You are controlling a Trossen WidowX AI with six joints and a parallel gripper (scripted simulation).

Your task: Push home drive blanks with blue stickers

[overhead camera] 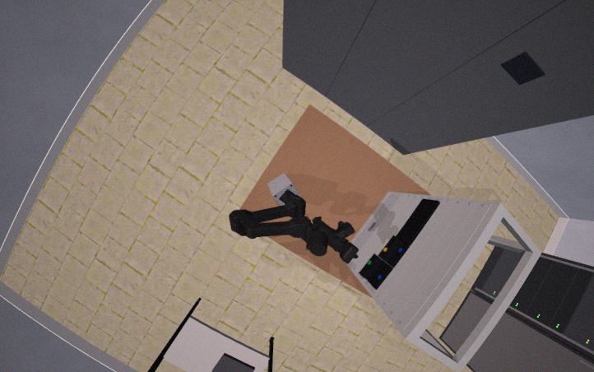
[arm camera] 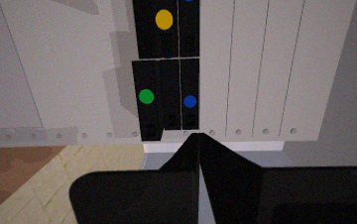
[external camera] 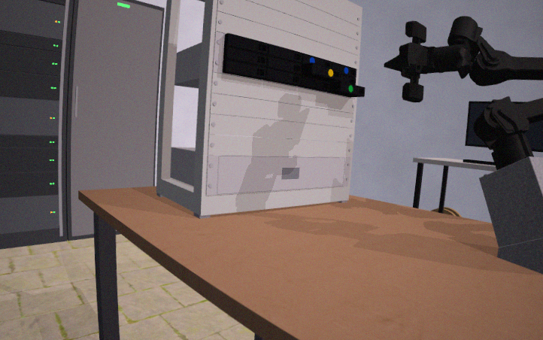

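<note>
The rack (overhead camera: pixel 456 245) (external camera: pixel 240 138) (arm camera: pixel 248 64) stands upright, its black chassis (external camera: pixel 244 56) across the front. The green-sticker blank (overhead camera: pixel 368 262) (external camera: pixel 350 88) (arm camera: pixel 146 96) clearly stands out at the chassis end. The yellow-sticker blank (overhead camera: pixel 385 249) (external camera: pixel 330 73) (arm camera: pixel 164 20) also stands out. The end blue-sticker blank (overhead camera: pixel 379 276) (external camera: pixel 346 70) (arm camera: pixel 189 101) looks level with the plain blank between it and the green one. The other blue-sticker blank (overhead camera: pixel 400 249) (external camera: pixel 312 60) looks about flush; the wrist view cuts it off. My gripper (overhead camera: pixel 357 256) (external camera: pixel 385 65) (arm camera: pixel 197 139) is shut and empty, off the rack front.
The rack stands on a brown table (overhead camera: pixel 315 144) (external camera: pixel 280 256). The arm's grey base (external camera: pixel 517 208) is at the table's other end. A dark cabinet (external camera: pixel 116 119) stands behind the rack, and a white desk (external camera: pixel 436 161) stands beyond the arm.
</note>
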